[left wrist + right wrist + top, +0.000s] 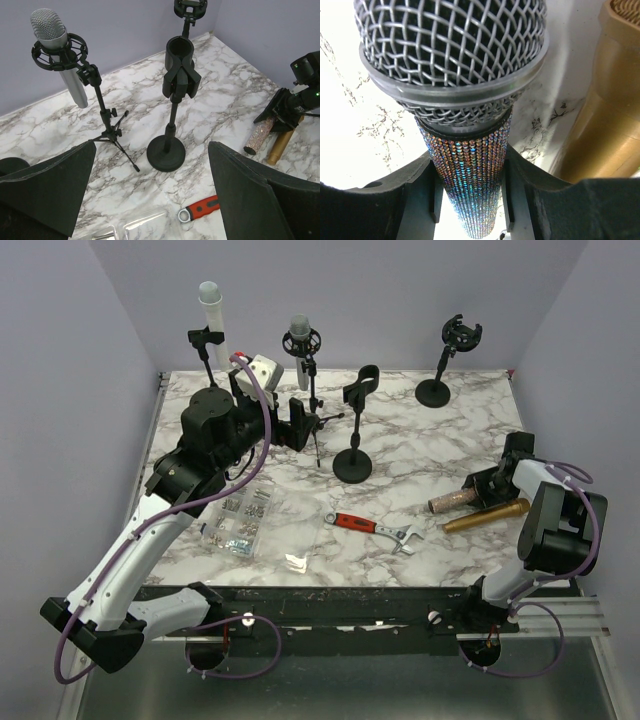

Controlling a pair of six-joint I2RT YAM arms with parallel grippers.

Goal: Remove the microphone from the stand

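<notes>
Ahead of the open left gripper point(151, 146) stands the silver microphone point(49, 27); right gripper point(469, 200) clasps glitter microphone point(465, 125).

Right wrist view: the top edge crops the sequined microphone's point(465, 165) grille; the right edge cuts the gold microphone point(605, 115). Left wrist view: the left gripper point(152, 145) runs off the bottom edge, one finger hiding the wrench's point(200, 206) head; the top edge clips the far stand point(190, 7). Overhead, the clear box's point(240, 518) contents are too small to identify.
</notes>
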